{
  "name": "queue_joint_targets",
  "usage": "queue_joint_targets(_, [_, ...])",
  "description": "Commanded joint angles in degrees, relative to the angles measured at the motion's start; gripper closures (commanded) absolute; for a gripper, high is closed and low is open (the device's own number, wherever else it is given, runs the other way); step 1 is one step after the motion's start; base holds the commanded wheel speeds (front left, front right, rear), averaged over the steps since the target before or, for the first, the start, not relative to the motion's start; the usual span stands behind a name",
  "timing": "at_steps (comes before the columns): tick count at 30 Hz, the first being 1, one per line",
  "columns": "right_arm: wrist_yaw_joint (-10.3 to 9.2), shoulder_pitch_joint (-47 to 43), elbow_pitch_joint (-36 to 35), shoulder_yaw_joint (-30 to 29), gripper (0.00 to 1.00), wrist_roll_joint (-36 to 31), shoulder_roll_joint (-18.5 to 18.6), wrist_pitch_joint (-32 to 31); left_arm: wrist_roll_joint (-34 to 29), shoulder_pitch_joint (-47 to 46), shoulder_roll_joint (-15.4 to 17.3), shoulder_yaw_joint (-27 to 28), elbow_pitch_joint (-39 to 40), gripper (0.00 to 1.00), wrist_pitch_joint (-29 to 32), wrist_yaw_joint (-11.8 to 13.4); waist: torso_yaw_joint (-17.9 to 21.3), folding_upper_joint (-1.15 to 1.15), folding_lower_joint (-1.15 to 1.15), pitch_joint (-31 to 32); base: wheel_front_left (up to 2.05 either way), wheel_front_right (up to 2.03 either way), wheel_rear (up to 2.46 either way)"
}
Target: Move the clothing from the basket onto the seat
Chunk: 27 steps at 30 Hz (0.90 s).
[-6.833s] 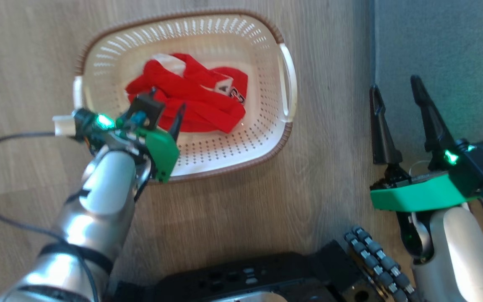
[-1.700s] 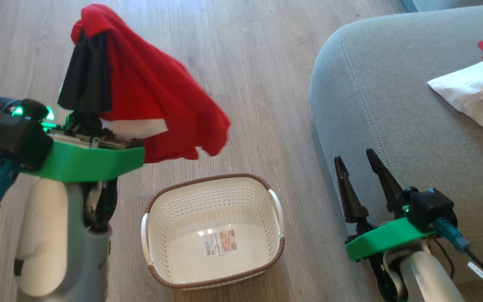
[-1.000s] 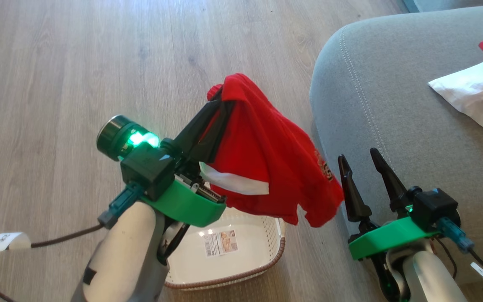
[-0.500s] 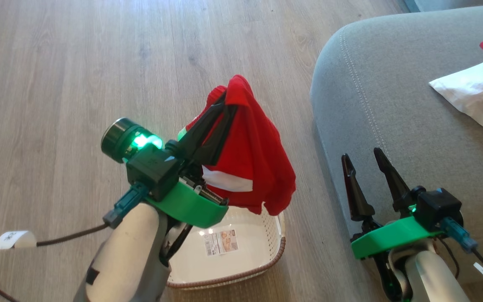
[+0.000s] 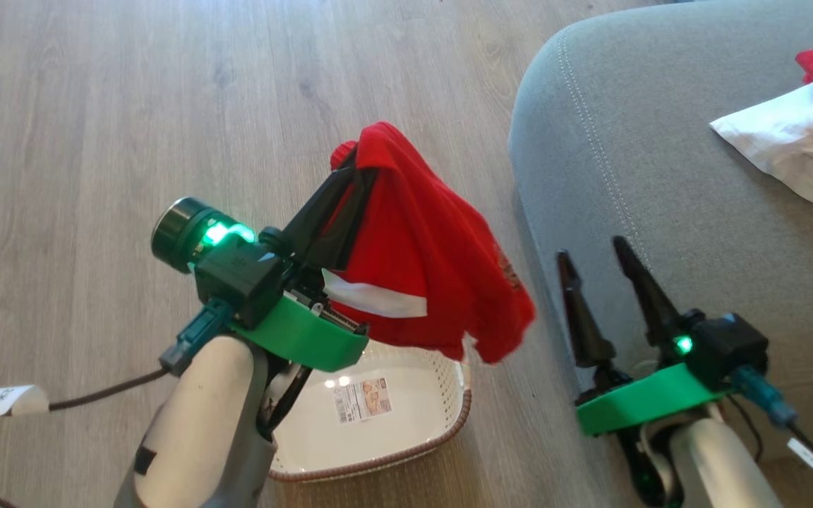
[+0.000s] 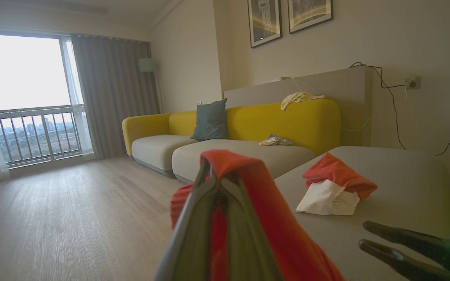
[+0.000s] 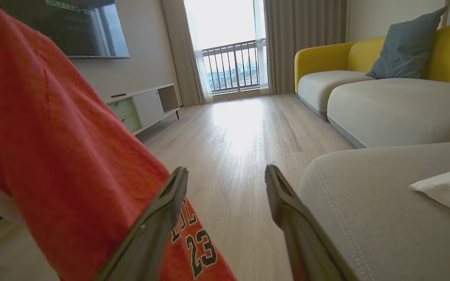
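Red shirt (image 5: 420, 261) hangs off left gripper (image 5: 351, 156), whose fingers are pinched together on its top fold. Long axis slants from peak at 11 o'clock down to loose hem at 4 o'clock, and the hem points at the seat (image 5: 660, 197). Shirt hangs over the basket (image 5: 457, 416), at its 1 o'clock corner. Right gripper (image 5: 590, 252) is spread and holds nothing, at seat's edge. Second garment (image 5: 773, 144) lies on seat, at 2 o'clock.

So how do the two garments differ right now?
The red garment hangs in the air, pinched in the shut left tool; the red-and-white garment lies on the seat. The red garment is mostly red with a white stripe; the red-and-white garment shows a large white part. Both are soft, crumpled fabric.
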<state>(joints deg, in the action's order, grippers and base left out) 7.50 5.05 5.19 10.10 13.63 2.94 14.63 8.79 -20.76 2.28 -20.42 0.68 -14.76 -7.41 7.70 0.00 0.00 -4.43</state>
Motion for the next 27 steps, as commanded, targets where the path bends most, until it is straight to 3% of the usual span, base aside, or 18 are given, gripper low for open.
queue_joint_targets(1, [-0.01,0.6,-3.6,3.0,0.00,-0.9,-0.1,0.4,-0.6,-2.4,0.6,2.1,1.7,1.00,-0.2,-0.1,0.3,0.00,0.00,-0.2,0.00,0.00,0.00])
queue_joint_targets(8, [-0.01,0.1,-6.7,7.3,0.00,-3.5,0.7,0.4,-1.0,-3.0,0.9,0.7,1.0,1.00,-0.2,-0.1,0.7,0.00,0.00,0.1,0.00,0.00,0.00])
queue_joint_targets(17, [-0.01,2.0,-4.2,14.8,0.00,-6.4,5.3,0.4,-0.9,-3.5,0.9,-2.1,1.2,1.00,-0.2,-0.1,0.5,0.00,0.00,0.5,0.00,0.00,0.00])
queue_joint_targets(27, [-0.01,4.6,0.2,15.4,0.00,-10.4,6.2,0.4,-0.4,-4.2,1.1,-6.3,1.8,1.00,-0.2,-0.1,-0.8,0.00,0.00,0.2,0.00,0.00,0.00])
